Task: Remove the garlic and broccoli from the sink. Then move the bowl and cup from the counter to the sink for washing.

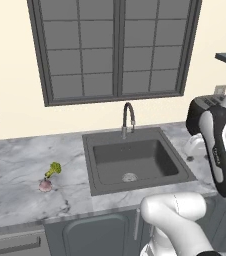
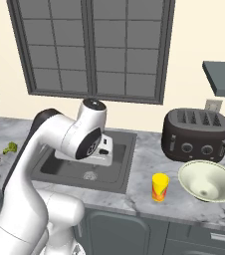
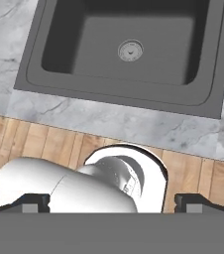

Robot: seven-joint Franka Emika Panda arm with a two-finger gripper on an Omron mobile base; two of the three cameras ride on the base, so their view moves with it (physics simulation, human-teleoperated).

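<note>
Lying on the table [image 1: 15, 165] left of the sink [image 1: 135, 160] — garlic [image 1: 45, 185] and broccoli [image 1: 53, 169]; pincer [image 3: 112, 203] spread wide, gripping nothing, above the sink's front.

Marble surface [image 1: 15, 165] w/ sink [image 1: 135, 159] set in. Left: broccoli [image 1: 53, 169], garlic [image 1: 45, 185]. Right: cup [image 2: 160, 187], bowl [image 2: 208, 181], toaster [image 2: 197, 135].

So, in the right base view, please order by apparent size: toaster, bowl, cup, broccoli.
1. Dark four-slot toaster
2. Wide, pale cream-green bowl, slightly smaller and nearer to the camera, so unsure
3. Small yellow tapered cup
4. Tiny yellow-green broccoli floret, farthest away
</note>
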